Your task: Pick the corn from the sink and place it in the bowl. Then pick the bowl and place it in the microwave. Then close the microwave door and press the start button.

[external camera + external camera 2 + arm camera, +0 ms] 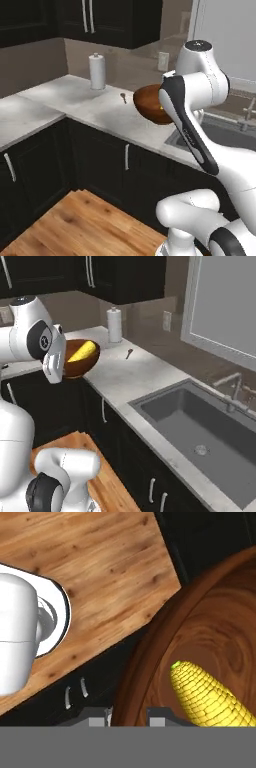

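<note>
The gripper (129, 716) pinches the rim of the bowl (80, 358), holding it in the air off the counter (130, 378). The corn (83, 351) lies loose inside, long axis slanting across the bowl, green tip toward the rim. A tilt or jerk could roll it out, or slip the rim

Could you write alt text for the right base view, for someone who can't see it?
A white robot arm holds a brown bowl with yellow corn inside, lifted past the counter's edge. To the right lies an empty dark sink.
</note>
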Robot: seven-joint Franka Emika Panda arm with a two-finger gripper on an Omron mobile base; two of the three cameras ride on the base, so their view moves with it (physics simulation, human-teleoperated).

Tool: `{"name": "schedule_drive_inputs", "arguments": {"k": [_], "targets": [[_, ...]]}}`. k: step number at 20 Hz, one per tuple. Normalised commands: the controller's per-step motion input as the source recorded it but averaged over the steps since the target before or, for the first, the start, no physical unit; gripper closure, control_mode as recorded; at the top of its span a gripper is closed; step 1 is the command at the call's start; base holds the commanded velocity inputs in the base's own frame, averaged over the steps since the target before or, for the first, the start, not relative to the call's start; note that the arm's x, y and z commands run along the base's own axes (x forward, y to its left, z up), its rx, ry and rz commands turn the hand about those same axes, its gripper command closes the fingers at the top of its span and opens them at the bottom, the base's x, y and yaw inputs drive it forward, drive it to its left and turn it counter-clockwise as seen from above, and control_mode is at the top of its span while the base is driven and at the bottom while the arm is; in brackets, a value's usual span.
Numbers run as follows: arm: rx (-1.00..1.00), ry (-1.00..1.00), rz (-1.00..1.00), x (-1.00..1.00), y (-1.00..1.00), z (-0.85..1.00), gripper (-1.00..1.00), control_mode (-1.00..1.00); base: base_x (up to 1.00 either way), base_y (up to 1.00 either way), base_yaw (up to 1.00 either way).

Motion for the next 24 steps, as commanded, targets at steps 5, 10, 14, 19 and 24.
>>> {"name": "schedule_drive_inputs", "arguments": {"k": [5,10,14,19,24], "targets": [[0.00,0.00,0.00,0.00,0.00,0.00,1.00,1.00,0.00,0.00,0.77],[0.00,0.00,0.00,0.00,0.00,0.00,1.00,1.00,0.01,0.00,0.71],[0.00,0.00,0.00,0.00,0.00,0.00,1.00,1.00,0.16,0.00,0.69],[0.00,0.00,0.00,0.00,0.00,0.00,1.00,1.00,0.25,0.00,0.68],[0.00,0.00,0.00,0.00,0.00,0.00,1.00,1.00,0.32,0.00,0.66]]}}
